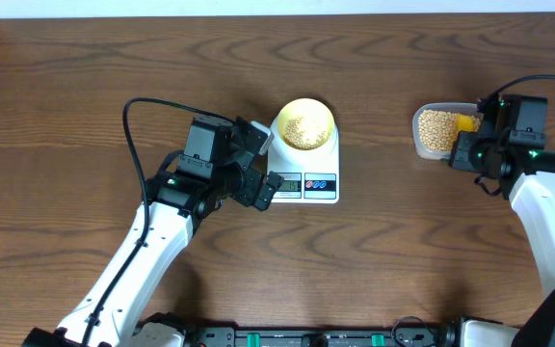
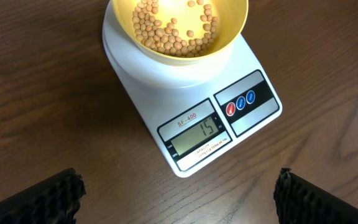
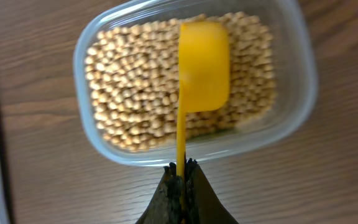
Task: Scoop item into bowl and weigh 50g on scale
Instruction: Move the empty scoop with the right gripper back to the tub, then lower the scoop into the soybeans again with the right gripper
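Left pincer (image 2: 179, 202) open, white digital scale (image 2: 160, 93) showing 15, pale yellow bowl (image 2: 234, 28) of tan beans (image 2: 169, 34) on it, right pincer (image 3: 180, 177) gripping yellow scoop (image 3: 204, 65) above clear tub (image 3: 300, 93)

Bowl (image 2: 232, 31) rim cut off at top edge, scoop (image 3: 204, 62) blurred, scale (image 1: 306, 164) display unreadable overhead

This looks like a robotics lab bench, not a kitchen. A white-and-black left arm (image 1: 133, 260) and right arm (image 1: 547, 212) rise from a black mounting rail (image 1: 287, 339) at the near edge of a dark wood-grain worktop (image 1: 66, 77). They trail loose black cables (image 1: 128, 125) and show small green lights (image 1: 172, 181). The props are kitchen ware: a white digital scale (image 1: 306, 183) carrying a pale yellow bowl (image 1: 303, 123) of beans (image 2: 173, 31), and a clear plastic tub (image 1: 436, 132) with a scoop (image 3: 202, 65)
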### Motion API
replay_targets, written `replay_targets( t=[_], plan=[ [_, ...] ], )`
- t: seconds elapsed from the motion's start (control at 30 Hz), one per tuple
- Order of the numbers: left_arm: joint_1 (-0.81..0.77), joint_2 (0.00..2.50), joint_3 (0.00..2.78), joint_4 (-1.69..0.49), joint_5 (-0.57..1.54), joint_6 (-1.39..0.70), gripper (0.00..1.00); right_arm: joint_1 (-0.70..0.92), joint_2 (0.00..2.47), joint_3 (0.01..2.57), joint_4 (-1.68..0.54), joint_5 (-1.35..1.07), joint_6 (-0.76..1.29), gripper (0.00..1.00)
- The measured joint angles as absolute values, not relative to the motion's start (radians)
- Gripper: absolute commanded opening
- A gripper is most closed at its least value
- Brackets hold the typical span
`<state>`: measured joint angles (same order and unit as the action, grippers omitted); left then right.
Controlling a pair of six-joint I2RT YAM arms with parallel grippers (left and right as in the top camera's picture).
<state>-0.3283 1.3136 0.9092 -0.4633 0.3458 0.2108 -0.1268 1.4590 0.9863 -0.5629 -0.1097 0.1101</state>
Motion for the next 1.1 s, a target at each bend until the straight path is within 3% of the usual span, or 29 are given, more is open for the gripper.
replay_targets(
  t=[0.5, 1.1],
  plan=[
    [-0.328, 1.314, 0.909, -0.463, 0.346, 0.210, 1.00, -0.152, 1.467, 0.979, -0.563, -0.251, 0.110, 0.01],
    [-0.328, 1.314, 0.909, -0.463, 0.346, 0.210, 1.00, -0.322, 1.467, 0.876, -0.493, -0.533, 0.110, 0.01]
  ],
)
